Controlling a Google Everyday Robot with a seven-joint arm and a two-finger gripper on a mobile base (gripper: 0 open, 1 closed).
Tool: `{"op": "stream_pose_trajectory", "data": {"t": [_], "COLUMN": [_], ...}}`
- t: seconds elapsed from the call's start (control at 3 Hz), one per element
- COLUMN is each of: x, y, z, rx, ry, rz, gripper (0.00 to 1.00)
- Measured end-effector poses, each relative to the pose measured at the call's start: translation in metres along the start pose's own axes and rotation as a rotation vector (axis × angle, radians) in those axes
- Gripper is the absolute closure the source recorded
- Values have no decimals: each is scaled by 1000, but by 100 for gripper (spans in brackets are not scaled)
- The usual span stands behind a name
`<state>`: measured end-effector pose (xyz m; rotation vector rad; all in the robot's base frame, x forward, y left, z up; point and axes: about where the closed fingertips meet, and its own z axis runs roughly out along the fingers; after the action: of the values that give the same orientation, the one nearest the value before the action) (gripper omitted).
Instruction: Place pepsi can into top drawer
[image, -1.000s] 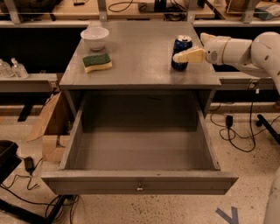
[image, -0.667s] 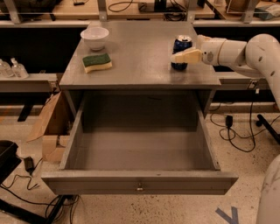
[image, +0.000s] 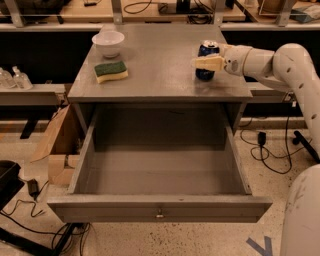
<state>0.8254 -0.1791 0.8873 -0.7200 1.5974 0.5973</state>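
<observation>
The pepsi can (image: 208, 49), dark blue with a silver top, stands upright on the right side of the grey cabinet top (image: 160, 75). My gripper (image: 203, 61) reaches in from the right on a white arm and is at the can, with a cream part lying across the can's front at mid height. The can rests on the cabinet top. The top drawer (image: 160, 208) is pulled wide open below, towards the camera. Its grey inside holds nothing, and a small metal knob (image: 159, 215) sits at the middle of its front panel.
A white bowl (image: 108, 43) and a green-and-yellow sponge (image: 110, 71) sit on the left of the cabinet top. A cardboard box (image: 57, 150) stands on the floor at the left. Cables lie on the floor at both sides. Shelves run behind.
My gripper has moved left along the cabinet top and now reaches across the front of the can. The can, the bowl, the sponge and the drawer have not moved.
</observation>
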Motion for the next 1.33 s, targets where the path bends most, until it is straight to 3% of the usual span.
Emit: {"op": "stream_pose_trajectory", "data": {"t": [0.67,1.0,1.33], "x": [-18,-52,-73], "y": [11,43,98], "z": [5,-12,-42], "rx": [-33,-67,-119], "ry": [-48,-69,-49], "rz": [-31,-128,-206], "gripper": [64,97,100]}}
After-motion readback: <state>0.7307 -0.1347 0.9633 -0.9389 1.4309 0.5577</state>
